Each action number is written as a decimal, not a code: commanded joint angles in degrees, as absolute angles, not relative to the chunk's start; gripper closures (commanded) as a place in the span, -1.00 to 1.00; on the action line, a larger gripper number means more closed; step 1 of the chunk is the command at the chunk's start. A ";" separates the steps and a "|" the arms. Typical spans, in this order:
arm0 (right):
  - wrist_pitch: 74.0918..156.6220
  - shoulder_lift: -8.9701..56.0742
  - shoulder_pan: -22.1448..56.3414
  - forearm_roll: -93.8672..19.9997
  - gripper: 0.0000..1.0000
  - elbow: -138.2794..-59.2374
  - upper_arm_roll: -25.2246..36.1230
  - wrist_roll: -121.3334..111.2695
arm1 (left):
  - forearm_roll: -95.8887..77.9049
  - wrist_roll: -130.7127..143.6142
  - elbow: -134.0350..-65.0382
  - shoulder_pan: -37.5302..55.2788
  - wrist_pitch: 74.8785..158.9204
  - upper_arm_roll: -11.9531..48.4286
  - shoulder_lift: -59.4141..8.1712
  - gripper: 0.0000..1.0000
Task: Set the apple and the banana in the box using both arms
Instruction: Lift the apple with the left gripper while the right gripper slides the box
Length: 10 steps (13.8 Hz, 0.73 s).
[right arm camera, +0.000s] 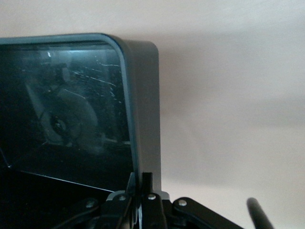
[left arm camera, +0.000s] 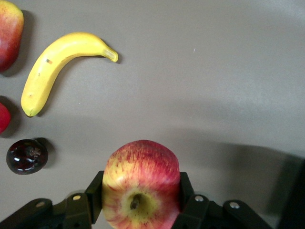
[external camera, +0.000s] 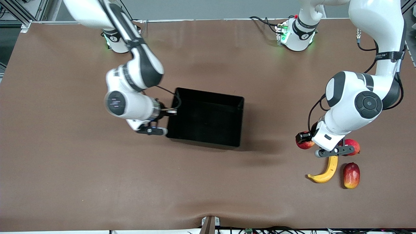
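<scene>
Both grippers are clamped: the left gripper (left arm camera: 140, 202) across the apple (left arm camera: 141, 183), firm and smooth, the right gripper (right arm camera: 140, 191) on the box (external camera: 208, 117) wall. Beside the apple, the banana (external camera: 325, 170) lies on the counter (external camera: 97, 182); soft-skinned, it is probably best pinched mid-length.

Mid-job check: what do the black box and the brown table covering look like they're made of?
The shallow black rectangular box looks like glossy moulded plastic: fine scratches and a reflection show on its inner face, and its rim corner is rounded. The brown table covering seems a matte soft sheet, perhaps leatherette, with a slight ripple at the camera-side edge.
</scene>
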<state>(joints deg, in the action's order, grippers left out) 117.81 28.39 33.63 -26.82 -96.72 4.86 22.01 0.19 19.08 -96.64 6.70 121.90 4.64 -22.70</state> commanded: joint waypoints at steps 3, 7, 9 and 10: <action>126.82 35.58 39.28 -33.65 1.00 -94.05 5.62 21.80 | -0.09 19.86 -97.03 7.03 121.29 4.57 -22.32 1.00; 125.34 36.57 39.82 -32.88 -0.99 -91.15 5.89 22.06 | 0.00 19.78 -96.94 7.21 121.38 4.66 -22.59 1.00; 119.31 34.82 38.94 -32.78 -1.00 -88.70 6.94 22.15 | -0.09 19.95 -96.94 7.29 121.29 5.09 -22.59 1.00; 112.74 34.02 37.98 -32.70 -1.00 -85.90 8.94 22.06 | -0.09 20.13 -97.03 7.29 121.29 5.53 -22.59 1.00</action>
